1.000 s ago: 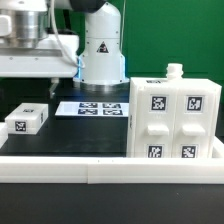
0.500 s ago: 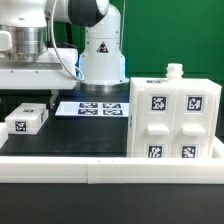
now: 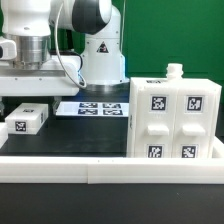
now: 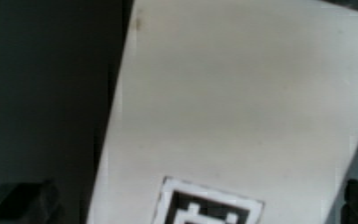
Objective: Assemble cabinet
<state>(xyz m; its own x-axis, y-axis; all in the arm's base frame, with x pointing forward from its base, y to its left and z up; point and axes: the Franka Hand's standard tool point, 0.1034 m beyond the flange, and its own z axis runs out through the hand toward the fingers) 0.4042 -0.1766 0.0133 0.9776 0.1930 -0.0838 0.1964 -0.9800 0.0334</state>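
The cabinet [image 3: 170,120], a big white box body with square tags on its front blocks and a small knob on top, stands on the exterior view's right. On the exterior view's left a small white tagged block [image 3: 25,122] lies on the black table. My gripper [image 3: 25,97] hangs just above that block, apart from it. In the wrist view the block [image 4: 229,110] and the edge of its tag fill most of the picture. The dark fingertips [image 4: 16,202] show at either side of it, wide apart. The gripper [image 4: 190,205] is open and holds nothing.
The marker board [image 3: 90,108] lies flat at the middle back, in front of the white robot base [image 3: 100,55]. A long white rail [image 3: 110,170] edges the table's front. Black table [image 3: 85,135] lies between the small block and the cabinet.
The arm has come down over the small block on the left. The jaws have stayed wide apart. The block and the cabinet have not moved.
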